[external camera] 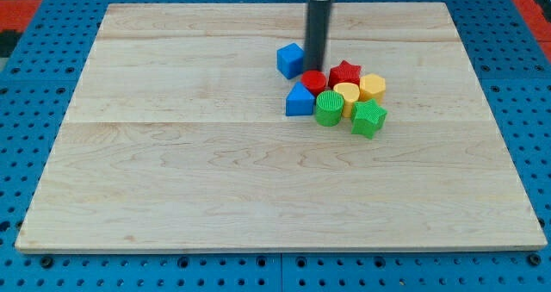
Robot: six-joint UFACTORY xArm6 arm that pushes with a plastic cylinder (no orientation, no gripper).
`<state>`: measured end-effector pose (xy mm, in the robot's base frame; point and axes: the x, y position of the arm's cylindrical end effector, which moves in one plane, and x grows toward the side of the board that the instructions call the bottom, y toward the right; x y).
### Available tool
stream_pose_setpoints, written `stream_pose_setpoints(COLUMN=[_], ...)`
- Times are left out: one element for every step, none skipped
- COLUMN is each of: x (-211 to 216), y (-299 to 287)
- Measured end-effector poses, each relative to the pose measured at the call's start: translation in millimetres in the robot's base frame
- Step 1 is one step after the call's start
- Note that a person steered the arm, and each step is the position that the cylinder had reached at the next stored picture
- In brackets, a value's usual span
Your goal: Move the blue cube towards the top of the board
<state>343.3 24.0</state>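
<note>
The blue cube sits on the wooden board, a little above the view's middle. My tip is down on the board right beside the cube's right side, touching or nearly touching it. The dark rod rises from the tip to the view's top edge. Just below the tip lies a red cylinder.
A tight cluster lies below and right of the tip: a blue triangular block, a red star, a yellow cylinder, a yellow block, a green cylinder and a green block. A blue pegboard surrounds the board.
</note>
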Motion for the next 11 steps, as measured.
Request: stream_pose_setpoints(x=[-16, -23, -27, -38, -44, -47, -48, -48, -33, -36, -49], y=[1, 67, 6, -3, -3, -3, -3, -4, -72, -99, -77])
